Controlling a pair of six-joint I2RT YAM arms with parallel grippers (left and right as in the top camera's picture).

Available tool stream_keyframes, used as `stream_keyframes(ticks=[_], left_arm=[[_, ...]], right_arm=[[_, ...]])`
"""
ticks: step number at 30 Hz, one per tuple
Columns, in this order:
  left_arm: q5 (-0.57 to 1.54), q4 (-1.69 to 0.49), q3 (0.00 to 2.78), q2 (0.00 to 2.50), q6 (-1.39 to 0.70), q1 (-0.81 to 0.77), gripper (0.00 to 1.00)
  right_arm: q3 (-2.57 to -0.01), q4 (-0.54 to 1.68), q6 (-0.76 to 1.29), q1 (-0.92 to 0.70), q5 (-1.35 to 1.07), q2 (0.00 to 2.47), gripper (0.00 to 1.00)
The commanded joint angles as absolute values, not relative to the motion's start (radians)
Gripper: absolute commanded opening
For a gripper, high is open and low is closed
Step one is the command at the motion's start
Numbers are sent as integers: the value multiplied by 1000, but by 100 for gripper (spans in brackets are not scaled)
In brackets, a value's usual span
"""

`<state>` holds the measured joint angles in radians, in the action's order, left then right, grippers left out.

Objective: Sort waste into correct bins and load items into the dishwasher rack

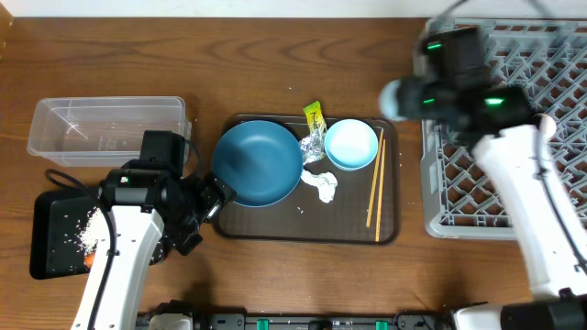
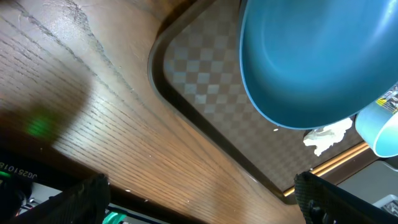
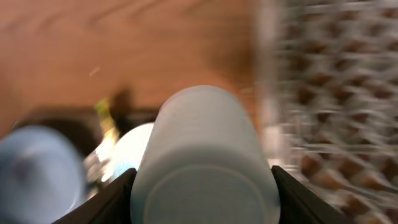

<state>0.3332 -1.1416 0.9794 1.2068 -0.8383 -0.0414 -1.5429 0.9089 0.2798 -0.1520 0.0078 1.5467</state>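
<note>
The left hand is seen with its fingers spread wide and nothing between them, held low over the bench at a corner of the brown serving tray. Just ahead of this hand lies the round dark-blue plate, its rim close to the fingertips; whether it is touched cannot be told. Beyond the plate from the hand, the crumpled white tissue, the crumpled silver foil, the small yellow-green wrapper, the small light-blue cup and the wooden chopsticks are laid on the same tray. Behind the left hand the shallow black tray is found, with the white rice and the orange carrot in it, and the clear plastic tub is set beside that. The right hand is pinched on another small light-blue cup, which is gripped between its fingers over the bench. The dishwasher rack stands just beside this hand on its outer side, and the serving tray lies near on its inner side. The right wrist view is blurred.
</note>
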Motion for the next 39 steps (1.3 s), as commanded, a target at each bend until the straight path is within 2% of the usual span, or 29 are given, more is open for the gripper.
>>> stream_keyframes(ticks=[1,7,11,26,30,35,39], left_arm=[[319,-1143,984,1209,-844,-44,98],[319,-1143,984,1209,-844,-44,98],[319,-1143,984,1209,-844,-44,98],[319,-1143,984,1209,-844,-44,98],[319,-1143,984,1209,-844,-44,98],[319,-1143,984,1209,-844,-44,98],[319,-1144,984,1209,-844,-44,98]], right_arm=[[-1552,912,265,-15,17,1520,48],[-1552,883,271,202,10,1528,46],[-1552,845,276,278,-12,1534,47],[-1552,708,267,294,22,1755,50],[-1552,693,261,293,22,1813,56],[-1552,694,262,294,46,1843,81],[-1552,711,270,293,52,1831,89]])
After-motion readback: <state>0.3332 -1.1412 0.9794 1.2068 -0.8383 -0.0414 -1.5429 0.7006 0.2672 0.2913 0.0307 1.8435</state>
